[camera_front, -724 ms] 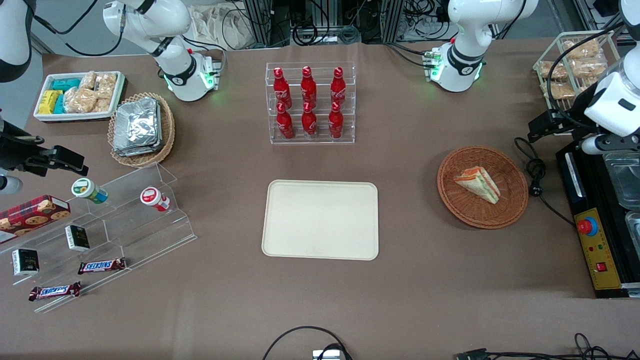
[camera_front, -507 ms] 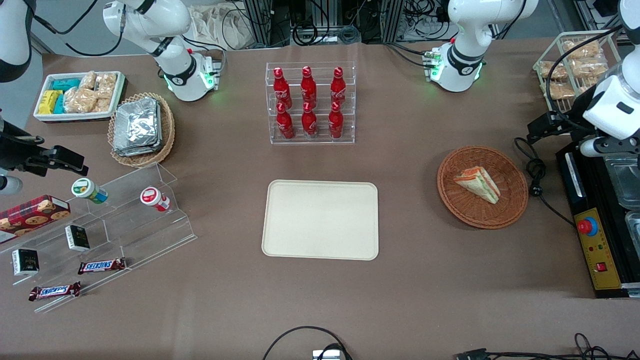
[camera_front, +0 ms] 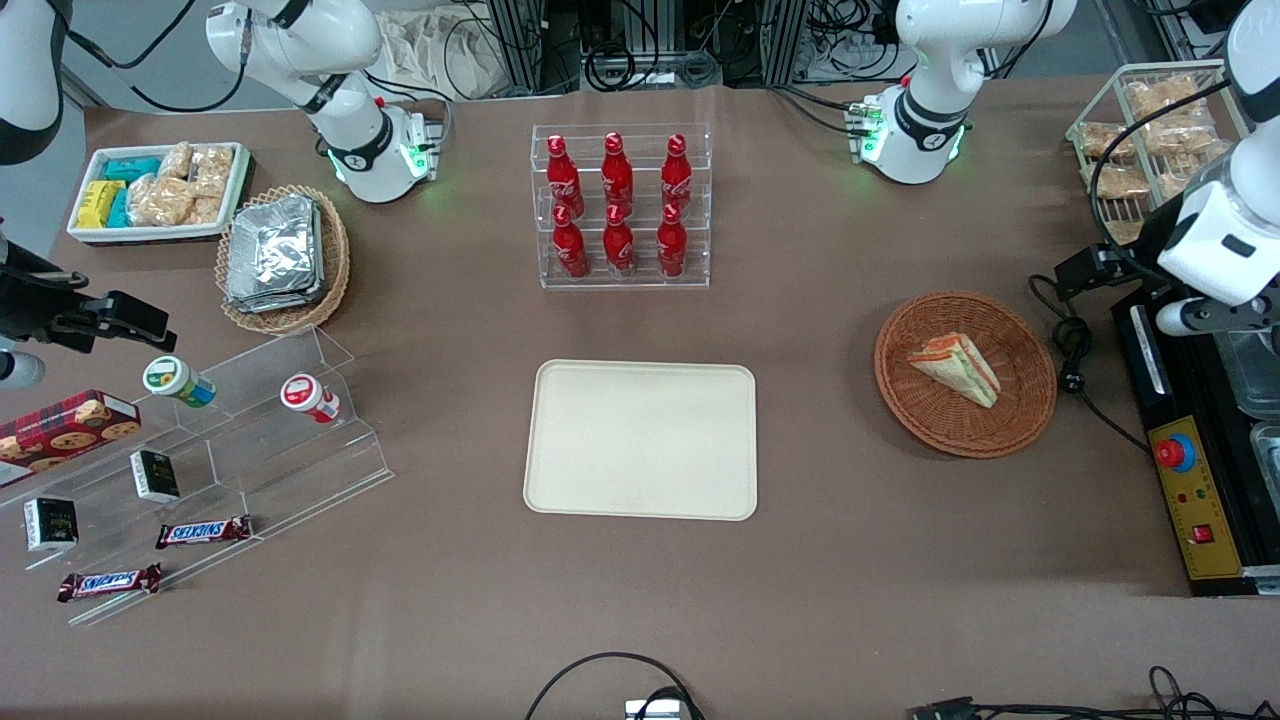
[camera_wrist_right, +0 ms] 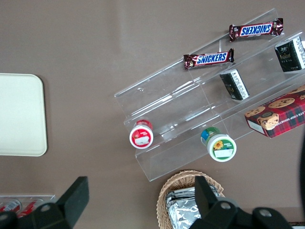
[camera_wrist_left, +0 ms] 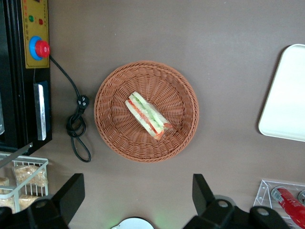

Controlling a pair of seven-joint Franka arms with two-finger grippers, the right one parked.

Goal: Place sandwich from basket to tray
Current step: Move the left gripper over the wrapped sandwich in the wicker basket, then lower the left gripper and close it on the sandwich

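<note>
The sandwich (camera_wrist_left: 148, 116) is lying slantwise near the middle of the basket (camera_wrist_left: 109, 126), its cut edge with the orange-red and green layers showing to the wrist camera. The basket is sitting on the brown table toward the working arm's end, well apart from the tray (camera_front: 640, 439), which is carrying nothing.

The gripper (camera_wrist_left: 138, 195) is hanging high above the basket with its fingers spread wide and holding nothing — the sandwich is untouched.

The likely risks are these. The wedge is soft and tapered, so a squeeze across the pointed end could be slipping off or crushing the bread, and pads landing along the slant rather than across it could be pushing the layers apart. The basket is light and unfixed — a finger catching the weave could be dragging or tipping it. The black cable (camera_wrist_left: 76, 129) is lying just beside the basket, near the control box (camera_front: 1195, 470), and could snag a low approach.

Readable writing is scarce: two bars (camera_wrist_right: 208, 59) on the clear display steps are showing "SNICKERS". The red bottles (camera_front: 617, 205) in the clear rack carry white script too small to read.
</note>
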